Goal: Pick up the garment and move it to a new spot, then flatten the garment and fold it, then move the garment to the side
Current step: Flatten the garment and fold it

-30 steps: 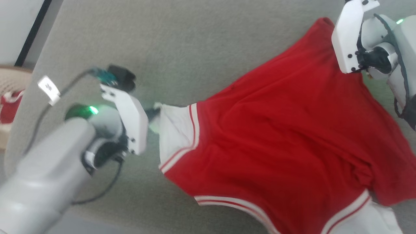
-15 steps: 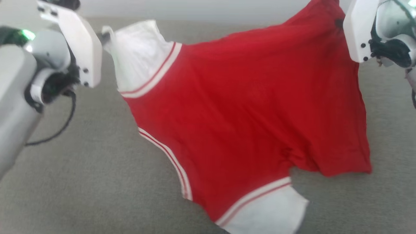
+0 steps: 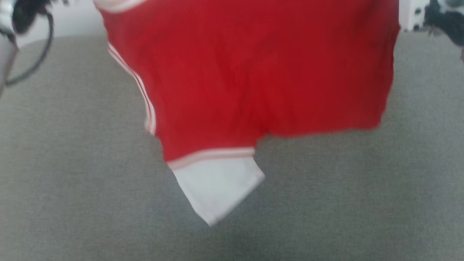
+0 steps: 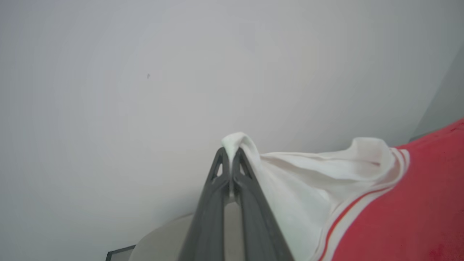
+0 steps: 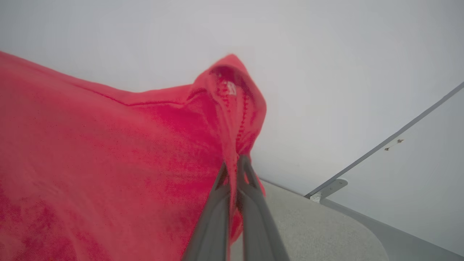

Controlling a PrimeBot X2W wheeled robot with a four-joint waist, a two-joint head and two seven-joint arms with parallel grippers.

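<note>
The garment (image 3: 253, 72), a red T-shirt with white sleeves and striped trim, hangs in the air above the grey surface (image 3: 72, 181). One white sleeve (image 3: 217, 188) dangles at its lowest point. In the left wrist view my left gripper (image 4: 230, 154) is shut on the edge of the other white sleeve (image 4: 301, 181). In the right wrist view my right gripper (image 5: 233, 161) is shut on a bunched red corner of the garment (image 5: 108, 163). The lettering is hidden; I see the plain red side.
A pale wall (image 4: 145, 72) rises behind the grey surface. A dark cable (image 3: 32, 69) loops at the head view's upper left, by part of my left arm. A grey strip with a bracket (image 5: 326, 188) runs along the wall at the right.
Both arms have lifted the garment higher, so its upper part and both grippers have left the head view's top. It has swung from lying stretched out to hanging. The head view has shifted too.
</note>
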